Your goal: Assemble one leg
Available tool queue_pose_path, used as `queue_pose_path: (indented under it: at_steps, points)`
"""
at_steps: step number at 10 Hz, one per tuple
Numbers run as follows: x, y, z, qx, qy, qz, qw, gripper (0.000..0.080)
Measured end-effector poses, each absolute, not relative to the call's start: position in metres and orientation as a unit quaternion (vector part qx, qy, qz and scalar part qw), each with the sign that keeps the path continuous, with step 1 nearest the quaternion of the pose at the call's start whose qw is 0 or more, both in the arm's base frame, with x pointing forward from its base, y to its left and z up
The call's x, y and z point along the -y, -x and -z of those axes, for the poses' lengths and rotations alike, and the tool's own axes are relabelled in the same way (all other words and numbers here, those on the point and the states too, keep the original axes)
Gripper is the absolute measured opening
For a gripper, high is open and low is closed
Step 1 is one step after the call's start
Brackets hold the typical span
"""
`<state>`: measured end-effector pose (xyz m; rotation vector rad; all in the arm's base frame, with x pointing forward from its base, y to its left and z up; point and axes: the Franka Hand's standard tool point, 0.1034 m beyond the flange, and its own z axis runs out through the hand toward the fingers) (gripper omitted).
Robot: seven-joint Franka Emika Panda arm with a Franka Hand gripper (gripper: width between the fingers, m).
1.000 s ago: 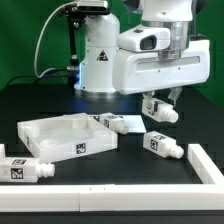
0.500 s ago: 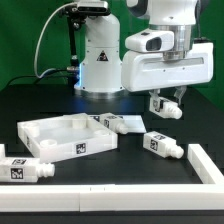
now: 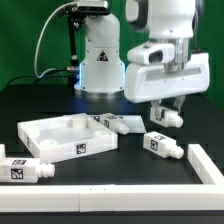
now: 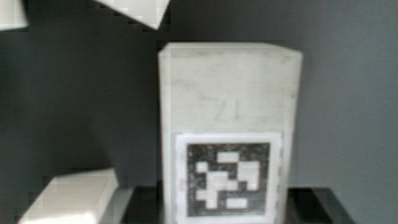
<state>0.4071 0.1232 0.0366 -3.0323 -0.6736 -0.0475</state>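
Observation:
My gripper (image 3: 163, 106) is shut on a white leg (image 3: 167, 116) with a square tag and holds it above the black table, right of centre in the exterior view. In the wrist view the leg (image 4: 228, 110) stands out between my two dark fingers (image 4: 317, 206), tag facing the camera. Three more legs lie on the table: one by the panel (image 3: 126, 123), one below my gripper (image 3: 160, 145), one at the exterior view's left (image 3: 25, 168). The flat white panel with a raised rim (image 3: 40, 133) lies left of centre.
A low white wall runs along the front edge (image 3: 100, 200) and up the exterior view's right side (image 3: 205, 163). The robot's base (image 3: 98, 60) stands at the back. Other white parts show at the edges of the wrist view (image 4: 71, 200).
The arm has swung a little toward the exterior view's right and the wrist has turned, carrying the held leg with it. The parts on the table have not moved.

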Motion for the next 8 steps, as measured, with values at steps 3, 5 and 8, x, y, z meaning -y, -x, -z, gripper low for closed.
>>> queue_pose_path:
  at_steps: [3,5,8]
  points:
    - [-0.1216,-0.4017,-0.0244,0.222,0.975,0.01,0.02,0.0284]
    - [-0.1217,-0.4009,-0.0231,0.222,0.975,0.008,0.02,0.0284]
    - [-0.1217,-0.4009,-0.0231,0.222,0.975,0.008,0.02,0.0481]
